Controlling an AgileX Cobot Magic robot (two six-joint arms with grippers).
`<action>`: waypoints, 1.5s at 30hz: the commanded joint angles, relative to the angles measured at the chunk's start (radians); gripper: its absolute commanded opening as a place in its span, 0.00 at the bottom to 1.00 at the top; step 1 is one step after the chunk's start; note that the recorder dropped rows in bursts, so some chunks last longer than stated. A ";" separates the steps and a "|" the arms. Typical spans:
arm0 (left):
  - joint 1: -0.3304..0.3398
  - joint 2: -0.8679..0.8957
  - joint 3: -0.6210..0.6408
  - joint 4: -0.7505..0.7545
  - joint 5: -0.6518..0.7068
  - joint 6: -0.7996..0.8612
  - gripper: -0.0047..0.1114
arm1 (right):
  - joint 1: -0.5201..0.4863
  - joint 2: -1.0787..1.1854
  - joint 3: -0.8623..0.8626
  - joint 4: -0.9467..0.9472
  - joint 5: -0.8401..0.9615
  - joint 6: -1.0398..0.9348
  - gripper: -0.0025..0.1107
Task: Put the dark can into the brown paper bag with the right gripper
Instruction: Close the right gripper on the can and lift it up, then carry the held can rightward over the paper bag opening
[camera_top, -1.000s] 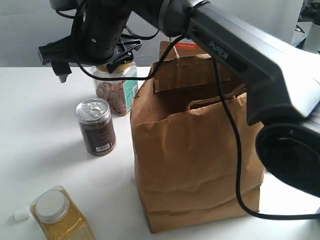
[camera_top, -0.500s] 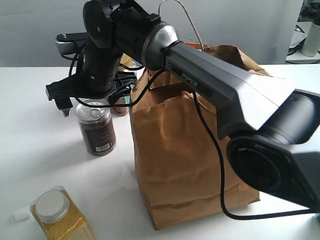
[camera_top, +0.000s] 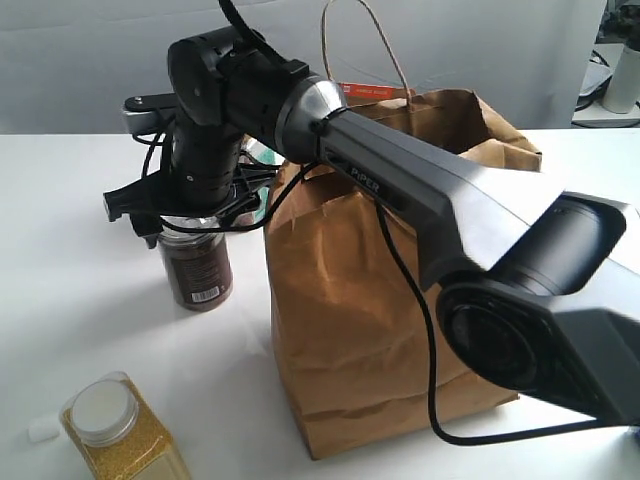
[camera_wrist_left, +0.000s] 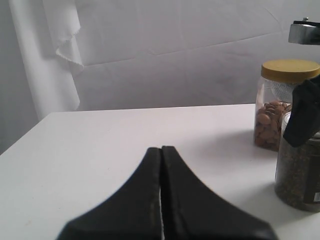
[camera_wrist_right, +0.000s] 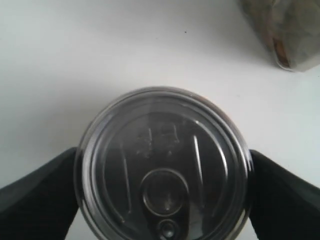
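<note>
Rundown from the exterior view: upright on the white bench (camera_top: 60, 300), the dark can (camera_top: 196, 268), just beside the left face of the brown paper bag (camera_top: 380, 300) and not inside it. Directly over the can's lid, pointing down, the right claw (camera_top: 185, 218), spread apart with one finger on each side of the can near its top. From the right wrist view, silver pull-tab lid dead centre, black fingers (camera_wrist_right: 35, 200) poking out past the rim on both sides. Closing on the can rather than released. Can't make out the pads actually pressing the wall, with the rim hiding that spot. Bag standing open, one rope handle sticking up, way taller than the can. Off to the side, the left claw (camera_wrist_left: 161, 195), clenched flat on itself with nothing between. Behind the can, a yellow-lidded nut jar (camera_wrist_left: 280, 110). Down at the near edge, a jar of yellow granules (camera_top: 125, 435), well apart from the can and the bag.
</note>
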 joint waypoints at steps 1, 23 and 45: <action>-0.006 -0.003 0.004 0.004 0.002 -0.004 0.04 | 0.004 -0.007 -0.008 -0.035 0.005 0.024 0.36; -0.006 -0.003 0.004 0.004 -0.001 -0.004 0.04 | 0.063 -0.273 -0.008 -0.045 -0.121 -0.068 0.02; -0.006 -0.003 0.004 0.004 -0.001 -0.004 0.04 | 0.196 -0.522 0.037 -0.499 0.008 0.062 0.02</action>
